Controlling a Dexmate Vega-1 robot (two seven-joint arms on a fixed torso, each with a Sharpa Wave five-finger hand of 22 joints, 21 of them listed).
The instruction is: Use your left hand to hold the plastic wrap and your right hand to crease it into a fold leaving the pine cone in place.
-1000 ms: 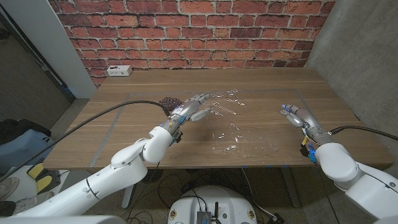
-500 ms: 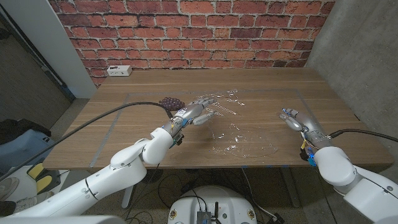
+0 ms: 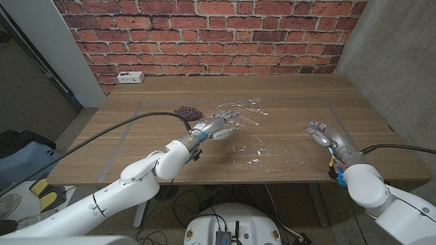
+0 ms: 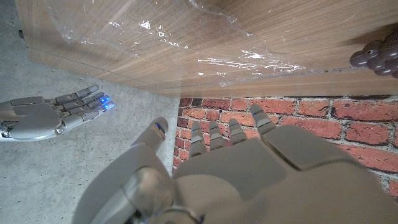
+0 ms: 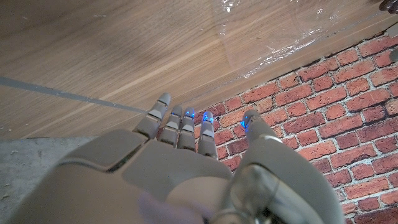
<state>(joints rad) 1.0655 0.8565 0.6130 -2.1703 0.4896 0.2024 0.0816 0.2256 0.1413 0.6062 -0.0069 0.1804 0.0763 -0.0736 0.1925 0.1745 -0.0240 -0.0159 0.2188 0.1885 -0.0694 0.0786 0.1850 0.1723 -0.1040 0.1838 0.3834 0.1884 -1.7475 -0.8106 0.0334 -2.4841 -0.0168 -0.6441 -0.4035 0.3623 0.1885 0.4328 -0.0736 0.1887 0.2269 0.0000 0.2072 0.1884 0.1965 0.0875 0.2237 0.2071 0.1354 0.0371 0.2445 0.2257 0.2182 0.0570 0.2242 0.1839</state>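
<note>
Hovering at the counter's (image 3: 157, 92) near right, the right hand (image 3: 325, 134) holds nothing, fingers spread. The plastic wrap (image 3: 262, 146) lies mid-counter. Farther left, the left hand (image 3: 216, 124) is open over its edge, beside the pine cone (image 3: 187, 113).

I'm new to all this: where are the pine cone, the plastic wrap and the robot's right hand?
Pine cone (image 3: 187, 111), head view, middle of the dark cone.
Plastic wrap (image 3: 266, 153), head view, crinkled middle of the sheet.
Right hand (image 3: 323, 132), head view, middle of the hand.
</note>
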